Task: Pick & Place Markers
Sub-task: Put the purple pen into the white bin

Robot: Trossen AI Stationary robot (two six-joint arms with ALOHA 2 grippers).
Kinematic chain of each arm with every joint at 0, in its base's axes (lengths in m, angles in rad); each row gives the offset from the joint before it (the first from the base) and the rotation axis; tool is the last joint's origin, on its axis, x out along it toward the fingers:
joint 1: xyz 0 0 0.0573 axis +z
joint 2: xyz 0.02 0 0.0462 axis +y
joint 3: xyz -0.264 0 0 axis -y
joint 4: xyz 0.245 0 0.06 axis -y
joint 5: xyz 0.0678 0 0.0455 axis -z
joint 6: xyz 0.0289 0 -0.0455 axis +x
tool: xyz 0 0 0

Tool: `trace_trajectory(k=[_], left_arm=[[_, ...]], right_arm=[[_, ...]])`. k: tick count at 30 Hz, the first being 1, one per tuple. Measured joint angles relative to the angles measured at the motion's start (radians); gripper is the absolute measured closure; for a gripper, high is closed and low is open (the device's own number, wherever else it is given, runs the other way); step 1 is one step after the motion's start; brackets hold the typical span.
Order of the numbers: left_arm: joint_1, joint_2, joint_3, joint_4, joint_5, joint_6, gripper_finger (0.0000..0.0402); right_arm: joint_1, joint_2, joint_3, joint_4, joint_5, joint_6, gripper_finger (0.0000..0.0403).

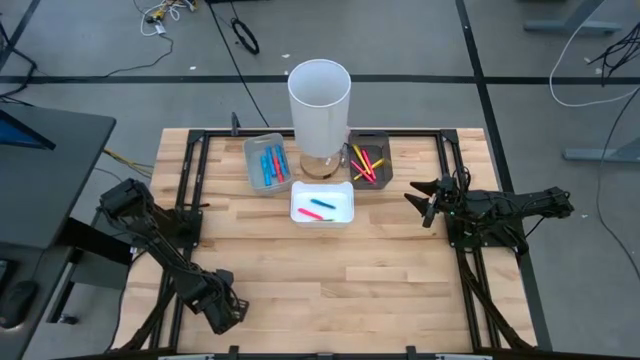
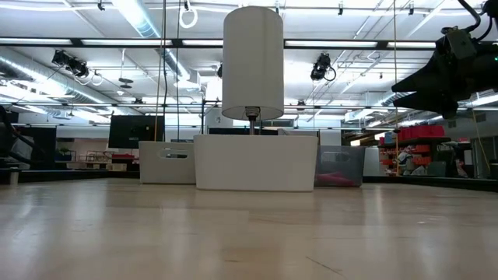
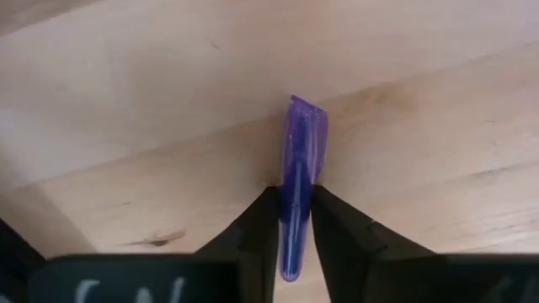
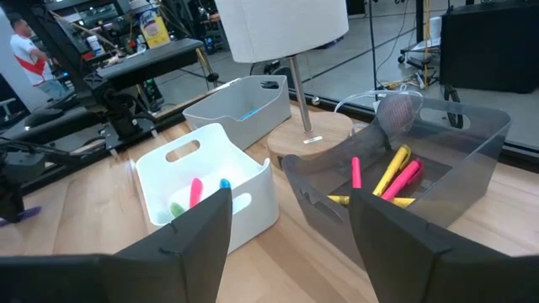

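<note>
Gripping a translucent purple marker (image 3: 299, 181), your left claw (image 1: 222, 312) sits at the near left corner of the light wooden counter (image 1: 400, 260); its two dark fingers (image 3: 253, 231) pinch the marker's lower half, and the capped end sticks out past them over the wood. Your right claw (image 1: 428, 203) hovers above the right side of the counter with its fingers (image 4: 189, 231) spread wide and nothing between them, facing the trays.

You have three small trays at the far middle of the counter. The pale grey tray (image 1: 250, 160) on the left holds blue and red markers (image 1: 271, 166). The white tray (image 1: 342, 216), nearest of the three, holds pink, blue and green markers (image 1: 318, 208). The dark translucent tray (image 1: 384, 156) on the right holds yellow and pink markers (image 1: 366, 165). Between the grey and dark trays stands a tall white cylinder (image 1: 319, 104) on a thin metal stem with a round wooden base (image 4: 316, 135).
</note>
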Motion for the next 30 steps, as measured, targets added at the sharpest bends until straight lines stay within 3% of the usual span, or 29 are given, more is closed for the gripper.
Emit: trace_trajectory(k=[6,11,30], left_arm=[[0.015,0.0,0.001,-0.009,-0.001,0.025,0.0358],[0.032,-0.01,0.001,-0.032,0.002,0.059,0.036],[0.158,-0.149,0.175,-0.425,-0.056,0.395,0.036]], right_arm=[[0.0,0.0,0.0,0.0,0.0,0.0,0.016],[0.0,0.0,0.0,0.0,0.0,0.0,0.016],[0.0,0.0,0.0,0.0,0.0,0.0,0.016]])
